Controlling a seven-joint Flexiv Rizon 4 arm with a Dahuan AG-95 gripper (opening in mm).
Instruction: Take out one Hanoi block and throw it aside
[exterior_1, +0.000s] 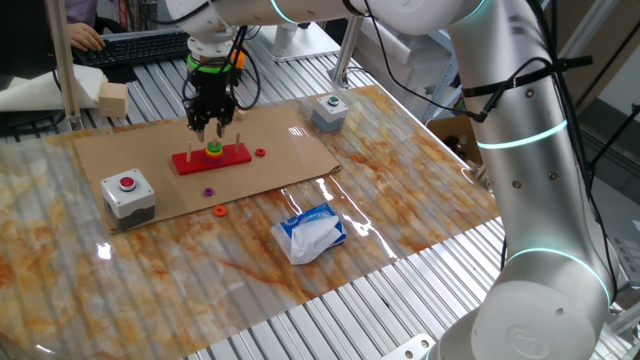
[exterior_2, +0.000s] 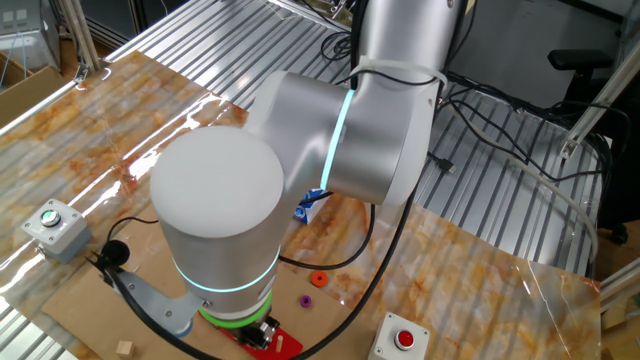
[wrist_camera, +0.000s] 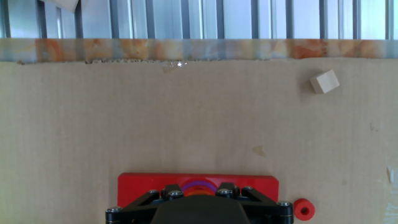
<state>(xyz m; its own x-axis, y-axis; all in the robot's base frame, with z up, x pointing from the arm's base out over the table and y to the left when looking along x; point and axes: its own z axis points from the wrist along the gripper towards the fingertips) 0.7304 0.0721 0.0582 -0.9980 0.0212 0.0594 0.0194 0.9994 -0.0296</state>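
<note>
**Robot gripper lowered over a red Hanoi base on a cardboard-covered table**

One fixed view: A table (exterior_1: 420, 215) of ribbed metal slats fills the frame, covered by a glossy marbled orange-and-cream sheet (exterior_1: 400, 170). A brown cardboard mat (exterior_1: 290, 155) lies on the sheet, upper left of centre. On the mat sits a red Hanoi base (exterior_1: 212, 158) with a stack of rings (exterior_1: 214, 151), green and yellow showing, on one peg. The black gripper (exterior_1: 209, 128) points straight down over that stack, fingers on either side of it; whether they grasp a ring or stand released cannot be told. Loose blocks lie on the mat: a red ring (exterior_1: 260, 153) right of the base, a purple ring (exterior_1: 208, 191) and an orange ring (exterior_1: 219, 211) below it. A grey box with a red button (exterior_1: 128, 192) sits at left, a grey box with a green button (exterior_1: 329, 112) at upper centre. A blue-and-white packet (exterior_1: 311, 232) lies at lower centre. A wooden cube (exterior_1: 113, 99) rests at upper left, near a keyboard (exterior_1: 140, 45).

The other fixed view: The arm's large silver body (exterior_2: 300, 150) hides most of the table; the gripper is partly in sight at the bottom, over the red base.

Hand view: The red base spans the lower centre, purple and orange ring edges just above the dark gripper body at the bottom edge.
</note>
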